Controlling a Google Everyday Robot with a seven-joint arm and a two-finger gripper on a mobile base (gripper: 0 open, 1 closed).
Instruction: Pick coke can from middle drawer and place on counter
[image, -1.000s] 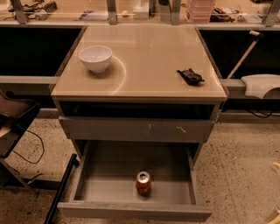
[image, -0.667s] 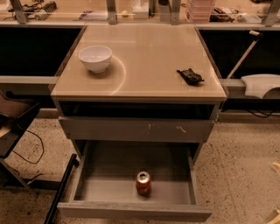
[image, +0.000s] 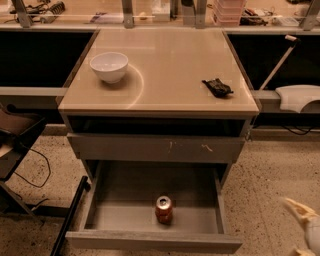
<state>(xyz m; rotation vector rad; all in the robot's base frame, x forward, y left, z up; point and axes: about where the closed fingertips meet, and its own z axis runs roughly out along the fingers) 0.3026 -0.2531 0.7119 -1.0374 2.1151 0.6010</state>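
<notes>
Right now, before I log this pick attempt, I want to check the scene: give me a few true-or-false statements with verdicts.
1. The coke can stands upright in the open middle drawer. True.
2. The white bowl sits in the drawer. False: it is on the counter.
3. The claw holds the can. False: it is at the view's lower right edge, apart from the can.
4. A small black object lies near the counter's right edge in the view. True.
</notes>
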